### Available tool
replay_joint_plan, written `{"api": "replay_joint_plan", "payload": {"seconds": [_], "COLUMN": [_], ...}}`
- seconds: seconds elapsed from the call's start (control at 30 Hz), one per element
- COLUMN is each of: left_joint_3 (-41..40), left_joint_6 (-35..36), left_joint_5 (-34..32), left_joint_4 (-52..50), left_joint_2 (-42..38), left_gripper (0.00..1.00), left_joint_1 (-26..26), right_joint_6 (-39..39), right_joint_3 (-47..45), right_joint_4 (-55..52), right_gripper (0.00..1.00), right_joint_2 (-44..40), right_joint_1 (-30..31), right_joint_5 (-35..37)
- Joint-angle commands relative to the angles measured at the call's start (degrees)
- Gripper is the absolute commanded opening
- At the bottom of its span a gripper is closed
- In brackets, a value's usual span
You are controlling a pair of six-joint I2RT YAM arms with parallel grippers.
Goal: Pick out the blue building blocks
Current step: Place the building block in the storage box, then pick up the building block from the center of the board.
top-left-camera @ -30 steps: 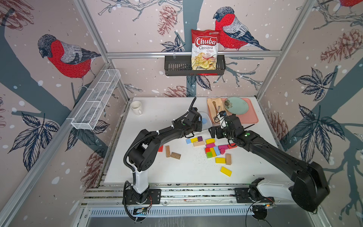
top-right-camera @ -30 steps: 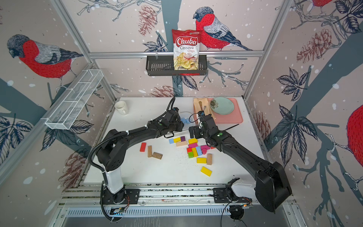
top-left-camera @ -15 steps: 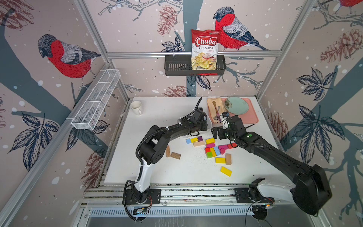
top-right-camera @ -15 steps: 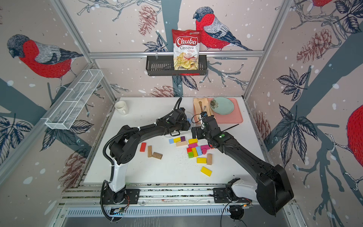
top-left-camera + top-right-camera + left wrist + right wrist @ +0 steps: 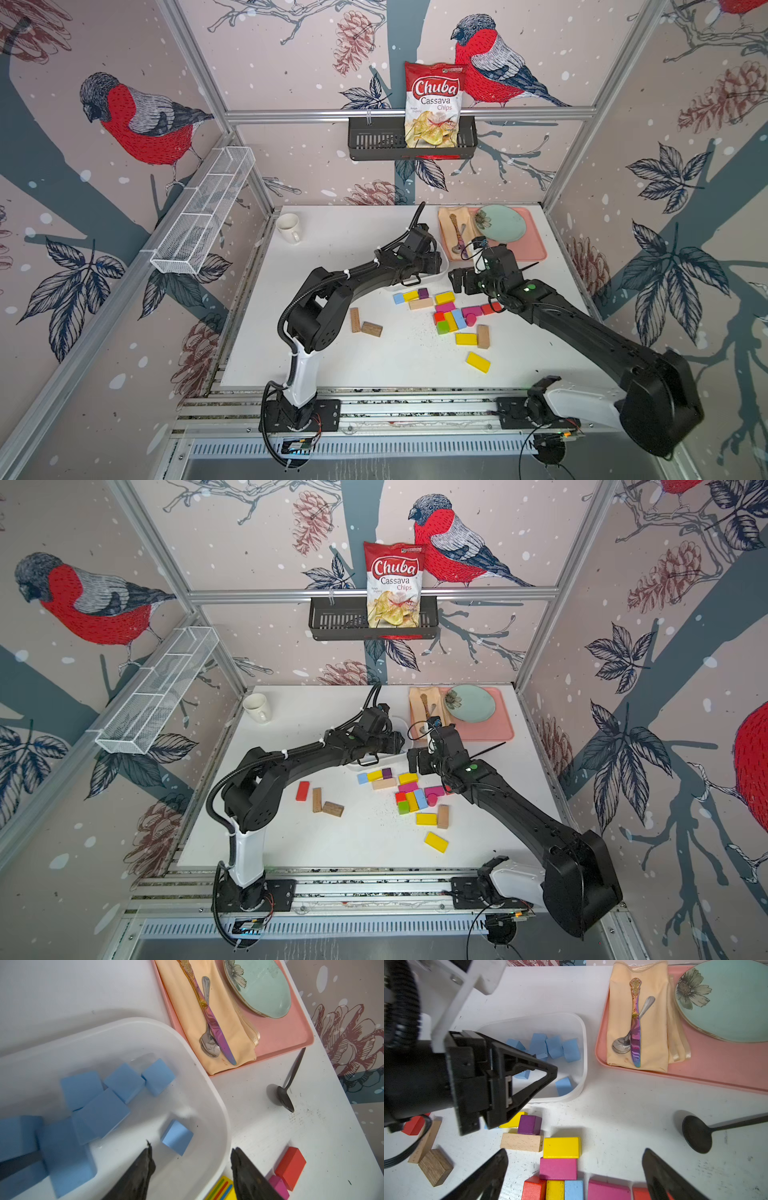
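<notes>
The white counter [image 5: 340, 232] carried everything. The left arm [image 5: 357, 278] reached across it to a white plastic tub [image 5: 220, 1109] near the counter's middle. The left jaws hung over the tub's rim, parted w/ nothing between them, one finger [image 5: 137, 1174] above the tub floor and the other above the rim. The right arm [image 5: 582, 324] stretched in from the opposite side. The right jaws stood wide apart & empty above the loose block pile just beside the tub.

A pink tray [image 5: 530, 249] sat at the back right w/ a teal flower plate [image 5: 500, 224] & a peach napkin [image 5: 187, 1001] on it. An iridescent knife [image 5: 214, 1026] & a steel spoon [image 5: 208, 1045] lay on the napkin. A white mug [image 5: 288, 224] stood at back left, well apart from the rest. A black spoon [image 5: 284, 1097] lay on the counter just beside the tray.

Most of the blue building blocks [image 5: 99, 1113] were in the tub: a touching cluster, plus one cube [image 5: 176, 1136] alone near the left fingertips. Two lay out on the counter. One was a blue cube [image 5: 398, 298] at the pile's left end, just beside a yellow block [image 5: 410, 295]. The other was a blue bar [image 5: 458, 318] inside the pile, between yellow & pink blocks. Two brown wooden blocks [image 5: 371, 329] lay apart from the pile, on the left arm's side.
</notes>
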Motion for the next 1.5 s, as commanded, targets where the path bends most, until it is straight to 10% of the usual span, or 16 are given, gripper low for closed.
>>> {"api": "replay_joint_plan", "payload": {"seconds": [0.0,0.57,1.0,1.47], "left_joint_3": [-4.02,-33.2,-36.26,-37.08], "left_joint_6": [1.67,9.0,9.47,9.12], "left_joint_5": [-1.52,0.52,1.41,1.78], "left_joint_4": [2.82,23.92,27.62,27.69], "left_joint_2": [-4.34,-28.41,-30.57,-31.54], "left_gripper": [0.69,0.9,0.92,0.92], "left_joint_1": [0.01,0.0,0.0,0.0], "right_joint_6": [0.79,8.49,19.42,20.39], "right_joint_3": [-0.19,-3.45,-8.43,-9.51], "right_joint_4": [-0.38,-11.66,-15.0,-12.24], "right_gripper": [1.0,0.93,0.58,0.45], "right_joint_2": [-0.32,-0.39,-1.47,4.67], "right_joint_1": [-0.02,5.84,15.62,12.94], "right_joint_5": [-0.22,2.58,3.55,5.19]}}
